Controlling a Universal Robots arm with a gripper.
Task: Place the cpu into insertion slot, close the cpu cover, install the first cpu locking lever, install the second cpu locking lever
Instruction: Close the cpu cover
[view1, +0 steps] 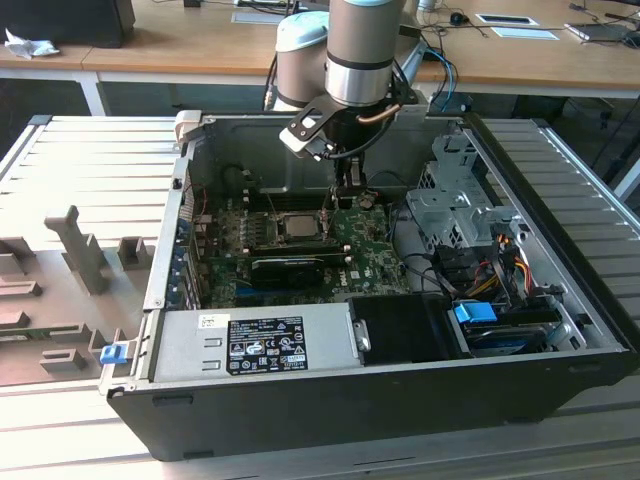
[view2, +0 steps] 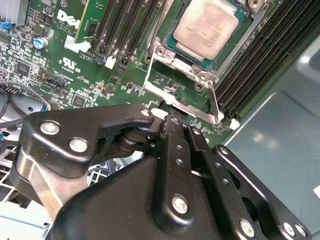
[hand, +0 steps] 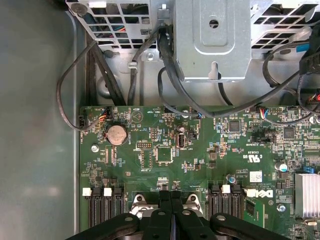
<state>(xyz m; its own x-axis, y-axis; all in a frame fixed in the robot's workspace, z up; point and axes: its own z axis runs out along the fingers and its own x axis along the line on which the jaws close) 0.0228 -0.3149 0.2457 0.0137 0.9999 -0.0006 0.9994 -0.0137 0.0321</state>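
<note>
Near the middle of the motherboard (view1: 372, 243), inside the open computer case (view1: 400, 400) on the table (view1: 90, 150), the cpu (view2: 210, 27) lies flat in its socket, the cpu cover (view2: 161, 51) standing open beside it. Just beside the socket's edge hangs the end effector (view2: 170, 119), fingers pressed together, near a thin metal lever (view2: 213, 100).

The cpu (view2: 210, 25) has a dull, smooth metal top.
</note>
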